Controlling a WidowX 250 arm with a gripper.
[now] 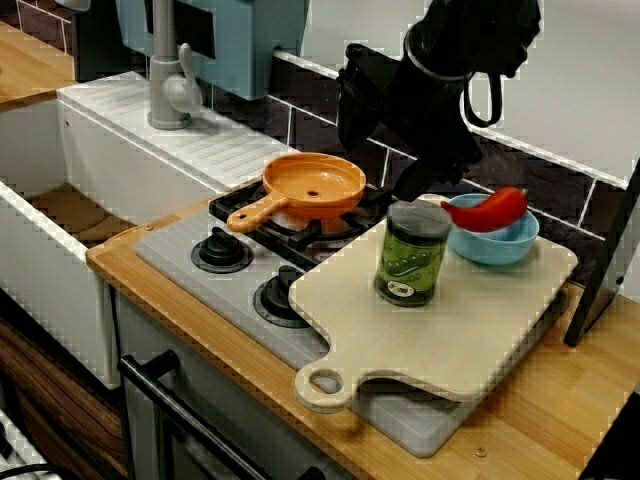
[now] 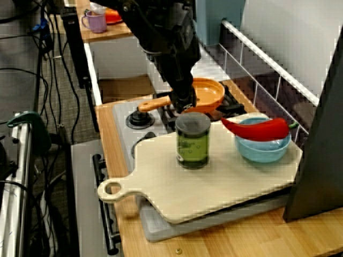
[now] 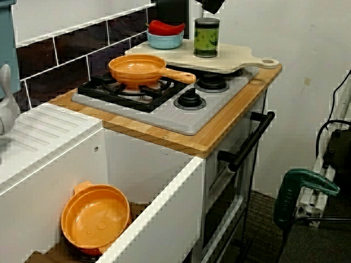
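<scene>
Toy kitchen: wooden table (image 1: 560, 400) with a grey stove (image 1: 235, 295) set in. Pale cutting board (image 1: 470, 320) lies over the stove's right part. Green can (image 1: 411, 255) stands upright on the board, near its middle. Black arm (image 1: 440, 90) hangs over it. Jaws sit just above and behind the can's lid; spread, holding nothing. Blue bowl (image 1: 500, 245) just beside the can, red pepper (image 1: 495, 208) across its rim. Orange pan (image 1: 312, 187) on the back burner. Orange pot (image 3: 94, 216) down in the sink (image 3: 159, 213).
</scene>
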